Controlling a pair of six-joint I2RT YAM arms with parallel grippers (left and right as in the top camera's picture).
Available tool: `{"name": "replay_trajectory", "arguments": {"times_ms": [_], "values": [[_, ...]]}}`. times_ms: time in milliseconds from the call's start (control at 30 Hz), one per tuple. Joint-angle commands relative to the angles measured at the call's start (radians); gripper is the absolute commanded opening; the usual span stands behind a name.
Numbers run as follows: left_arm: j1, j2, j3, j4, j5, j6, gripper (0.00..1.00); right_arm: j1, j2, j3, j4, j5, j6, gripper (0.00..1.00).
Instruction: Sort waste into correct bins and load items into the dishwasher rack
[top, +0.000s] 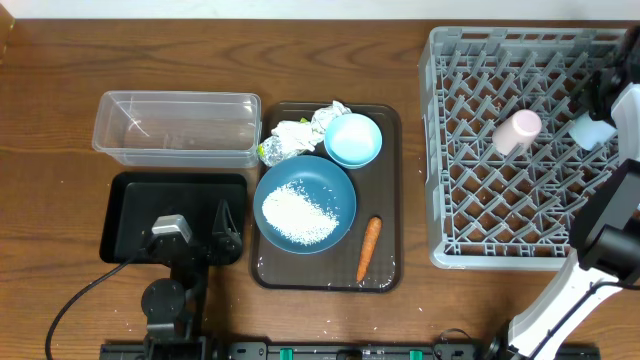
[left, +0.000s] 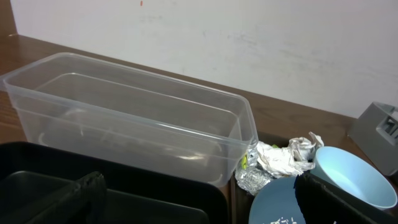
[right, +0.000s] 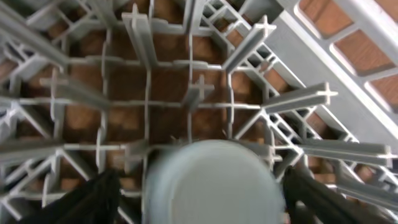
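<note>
Holding rice (top: 298, 212), dark-blue bowl (top: 305, 170)

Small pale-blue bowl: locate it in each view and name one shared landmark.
Overhead: small pale-blue bowl near centre, above-right of the dark-blue bowl.
Left wrist: lower right corner.
Right wrist: not in it.
Landmark: the crumpled wrappers beside it, in overhead and left wrist.

The left arm (top: 168, 298) lay low and pointed forward, with the left gripper (left: 205, 198) fully spread. The right arm (top: 600, 235) was stretched forward; the right gripper (right: 202, 196) faced down, its 2 fingers (right: 87, 199) apart.
</note>
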Motion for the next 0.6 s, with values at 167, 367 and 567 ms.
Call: {"name": "replay_trajectory", "arguments": {"times_ms": [167,367,567], "values": [[-0.004,0.000,-0.020,-0.028,0.011,0.010,0.99,0.006,-0.281,0.016,-0.056,-0.018,0.022,0.98],[-0.004,0.000,-0.020,-0.028,0.010,0.010,0.99,0.026,-0.510,0.016,-0.063,-0.410,0.096,0.98],[-0.004,0.000,-0.020,-0.028,0.011,0.010,0.99,0.198,-0.588,0.016,-0.093,-0.695,0.144,0.91]]}}
